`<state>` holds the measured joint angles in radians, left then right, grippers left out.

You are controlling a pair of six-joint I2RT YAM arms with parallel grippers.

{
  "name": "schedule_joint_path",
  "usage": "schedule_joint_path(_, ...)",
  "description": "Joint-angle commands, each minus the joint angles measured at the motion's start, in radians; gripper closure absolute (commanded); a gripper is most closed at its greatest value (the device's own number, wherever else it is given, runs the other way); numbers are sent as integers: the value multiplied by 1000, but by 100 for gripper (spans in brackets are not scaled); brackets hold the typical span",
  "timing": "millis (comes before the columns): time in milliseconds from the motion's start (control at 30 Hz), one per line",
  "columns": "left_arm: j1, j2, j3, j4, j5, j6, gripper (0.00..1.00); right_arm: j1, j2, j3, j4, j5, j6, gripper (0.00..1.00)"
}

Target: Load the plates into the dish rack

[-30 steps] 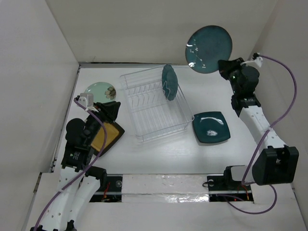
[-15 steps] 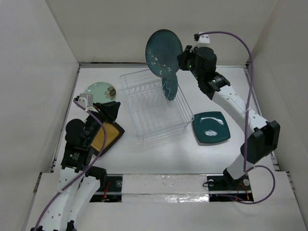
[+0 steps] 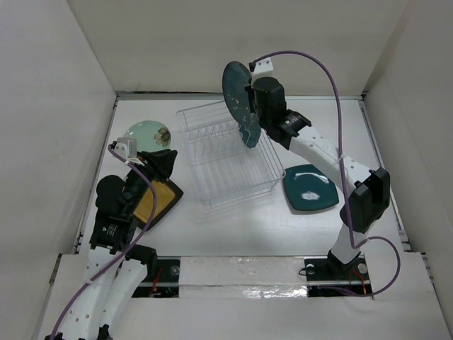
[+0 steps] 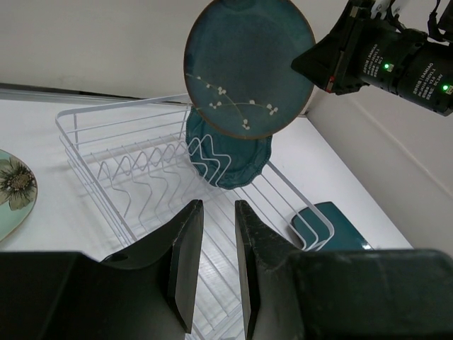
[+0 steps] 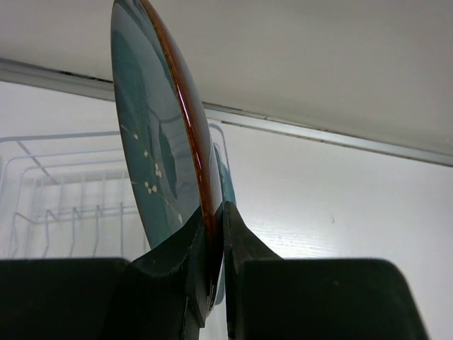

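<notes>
Right gripper (image 5: 214,221): clamped on the right rim of the held round teal plate (image 3: 236,91), which stands on edge.
Left gripper (image 4: 212,265): fingers a narrow gap apart, with nothing seen between them.
Hidden at the right gripper: its fingertips are covered by the arm in the top view. In the wrist view the held plate shows at a steep slant.
Hidden at the left gripper: the mustard plate (image 3: 157,200) lies mostly under the wrist and arm, with only a yellow corner and its black rim showing.
Cut off: the left wrist view clips the green patterned plate (image 4: 10,191) at its left edge and shows only part of the rounded-square teal plate (image 4: 333,221).
Count: five plates, one dish rack (image 3: 226,173), two grippers.
Racked round teal plate (image 3: 249,131): just below and behind the held plate, upright in a far slot of the rack.
Held plate to rack: above the rack's far end. I cannot tell whether it touches the racked plate.
Rounded-square teal plate: flat on the table, beside the rack's right side, below the right arm.
Green patterned plate: flat, just beyond the left gripper, left of the rack.
</notes>
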<state>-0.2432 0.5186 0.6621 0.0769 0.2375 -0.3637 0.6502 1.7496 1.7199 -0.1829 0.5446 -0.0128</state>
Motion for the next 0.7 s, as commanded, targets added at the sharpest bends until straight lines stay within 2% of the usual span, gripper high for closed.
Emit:
schedule_joint_path(0, -5, -12, 14, 40, 17, 5, 78, 34, -12, 107, 263, 155, -99, 100)
schedule_joint_path(333, -5, 3, 18, 37, 16, 5, 78, 77, 73, 96, 299, 327, -171, 100)
schedule_joint_path(667, -5, 8, 13, 44, 25, 2, 78, 86, 83, 32, 338, 351, -162, 100)
